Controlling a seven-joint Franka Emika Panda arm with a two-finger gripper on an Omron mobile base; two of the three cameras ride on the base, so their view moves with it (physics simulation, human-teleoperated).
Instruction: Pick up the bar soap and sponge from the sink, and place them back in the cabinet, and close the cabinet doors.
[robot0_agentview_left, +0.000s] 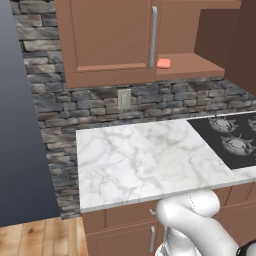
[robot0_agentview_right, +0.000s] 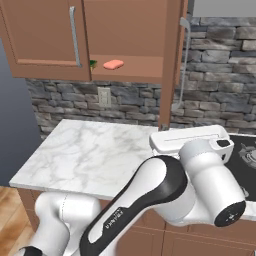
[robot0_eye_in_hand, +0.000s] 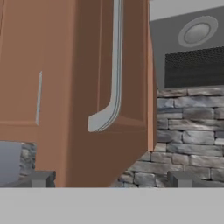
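Note:
The salmon-pink bar soap (robot0_agentview_left: 163, 63) (robot0_agentview_right: 113, 64) lies on the wooden shelf of the brown wall cabinet (robot0_agentview_left: 200, 65) (robot0_agentview_right: 140, 67). A green corner of the sponge (robot0_agentview_right: 93, 63) peeks out on the shelf just behind the left cabinet door (robot0_agentview_left: 110, 35) (robot0_agentview_right: 40, 35), which covers the cabinet's left half. The right cabinet door (robot0_agentview_right: 172, 60) (robot0_eye_in_hand: 87, 87) stands swung out. My gripper (robot0_eye_in_hand: 111, 180) is open and empty, close in front of that door's outer face, below its silver bar handle (robot0_eye_in_hand: 114, 65) (robot0_agentview_right: 184, 65). The sink is out of view.
A marble counter (robot0_agentview_left: 140, 160) (robot0_agentview_right: 85, 155) stretches below the cabinet, with a black stove (robot0_agentview_left: 235, 140) at its right end. A grey range hood (robot0_eye_in_hand: 192, 43) hangs right of the open door. A stone wall with an outlet (robot0_agentview_left: 124, 98) runs behind.

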